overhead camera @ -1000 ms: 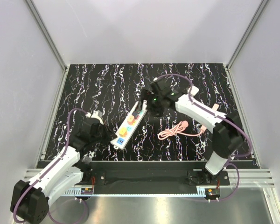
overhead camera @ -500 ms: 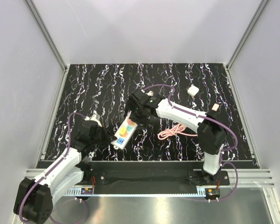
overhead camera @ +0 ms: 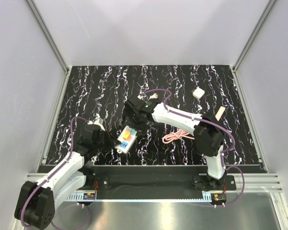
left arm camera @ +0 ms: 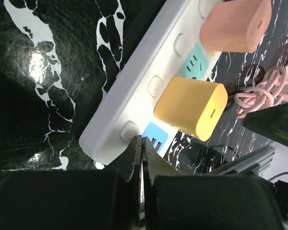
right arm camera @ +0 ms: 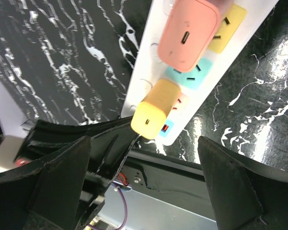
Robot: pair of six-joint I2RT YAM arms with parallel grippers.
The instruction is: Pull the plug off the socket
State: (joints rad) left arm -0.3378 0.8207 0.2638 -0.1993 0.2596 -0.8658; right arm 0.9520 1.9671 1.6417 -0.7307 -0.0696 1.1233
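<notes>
Long white rectangular power strip (overhead camera: 126, 140) lies diagonally on the black white-veined tabletop (overhead camera: 86, 86), toward the front edge. A yellow block plug (left arm camera: 192, 108) and a salmon-pink block plug (left arm camera: 235, 24) are seated in its coloured outlets. Left gripper (left arm camera: 143, 148): fingers pressed together, tips at the strip's near end; contact cannot be told. Right gripper (overhead camera: 134, 120): hangs over the strip's far part, jaws spread wide, holding nothing.

left arm (overhead camera: 62, 173): had white links and black joints | right arm (overhead camera: 177, 116): was built alike, white shells over black joints | cables (overhead camera: 71, 134): were purple, looped beside both arms | left hand (left arm camera: 142, 143): was matte black | right hand (right arm camera: 143, 139): showed broad black wedge-shaped fingers (right arm camera: 230, 187) | bases (overhead camera: 210, 182): were black
</notes>
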